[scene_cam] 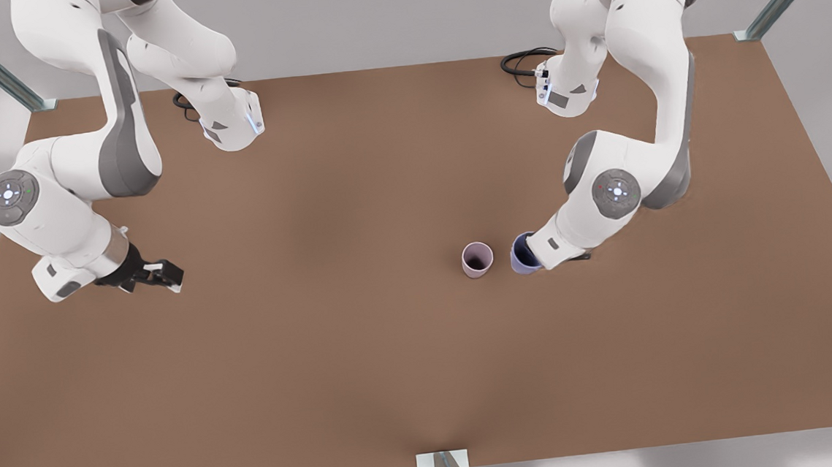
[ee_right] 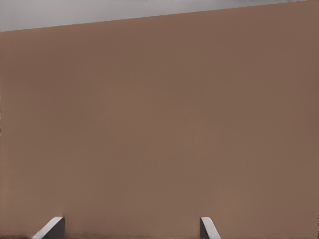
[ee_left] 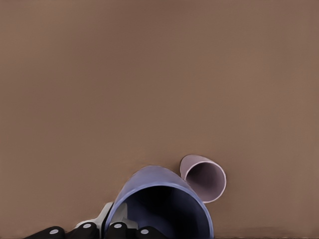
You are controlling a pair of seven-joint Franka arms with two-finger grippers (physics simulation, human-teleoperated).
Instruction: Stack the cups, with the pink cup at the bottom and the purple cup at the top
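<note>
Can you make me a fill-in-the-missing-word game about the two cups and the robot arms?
1. The left end effector is at the ____ cup.
2. The pink cup stands on the ____ table, beside the other cup.
3. The right end effector, waiting far from the cups, has its fingers ____.
4. Right now the two cups are not yet ____.

Missing words: purple; brown; open; stacked

We see soft, even, bright light, faint blurred shadows on the matte brown tabletop (scene_cam: 366, 354), no glare.
</note>
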